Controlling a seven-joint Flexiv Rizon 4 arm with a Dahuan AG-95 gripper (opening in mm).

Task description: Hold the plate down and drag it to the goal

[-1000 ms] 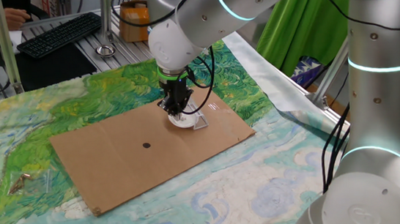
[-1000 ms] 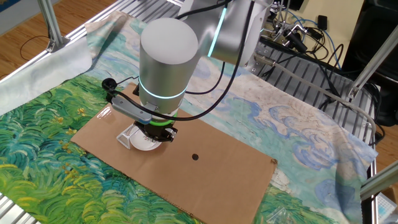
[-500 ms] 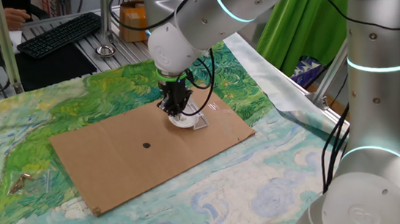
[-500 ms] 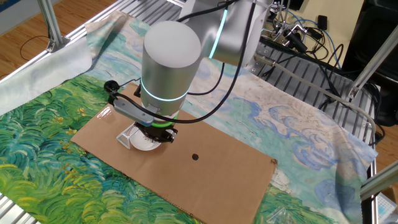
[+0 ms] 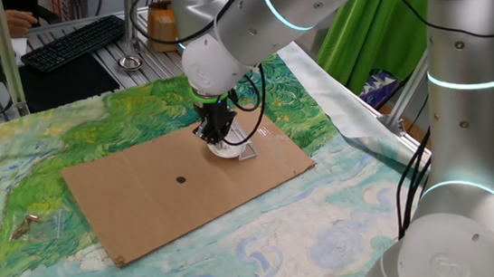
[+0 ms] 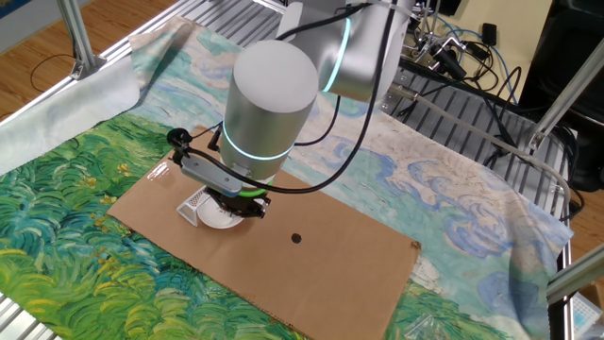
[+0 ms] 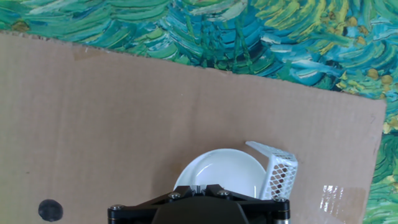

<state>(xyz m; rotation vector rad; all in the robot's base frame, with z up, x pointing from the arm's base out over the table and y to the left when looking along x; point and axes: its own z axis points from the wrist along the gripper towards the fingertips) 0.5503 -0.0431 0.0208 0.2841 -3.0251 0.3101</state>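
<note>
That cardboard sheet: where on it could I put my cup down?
The cardboard sheet is bare between the small black dot and its near left corner, and between the dot and the plate. It is crowded at the far right, where the closed fingers press on the plate beside the white bracket.

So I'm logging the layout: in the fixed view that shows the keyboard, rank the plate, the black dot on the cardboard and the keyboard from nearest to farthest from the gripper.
1. The plate: right under the shut gripper, beside the white goal.
2. The black dot: on the cardboard, to the left, nearer the camera.
3. The keyboard: far back left, off the cloth.
</note>
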